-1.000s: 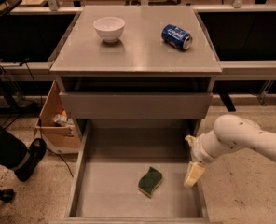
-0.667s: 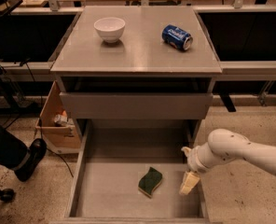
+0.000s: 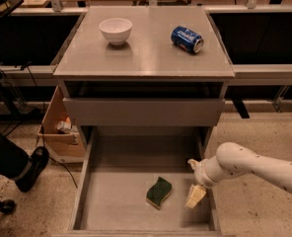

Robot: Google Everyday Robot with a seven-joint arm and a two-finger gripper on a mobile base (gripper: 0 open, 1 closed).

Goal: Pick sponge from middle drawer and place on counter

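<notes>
The counter (image 3: pixel 146 58) sits on top, its near half free to receive the sponge; under it the middle drawer (image 3: pixel 106 201) stands pulled well out, so its floor can be reached from above. The gripper (image 3: pixel 192 182) hangs low inside the drawer's right side, spread wide and holding nothing, near the sponge (image 3: pixel 159 192), which lies flat, green face up, on the drawer floor; the grasp, I judge, is not yet made.

My claw (image 3: pixel 194 180) sits at the 3 o'clock side of the middle drawer (image 3: pixel 116 201); my arm (image 3: pixel 264 167) runs out of view at 3 o'clock. The drawer's front lip is cut off at 6 o'clock, and its back is hidden under the upper drawer (image 3: pixel 143 111). At 9 o'clock, the contents of the box (image 3: pixel 54 132) are too small to tell.
</notes>
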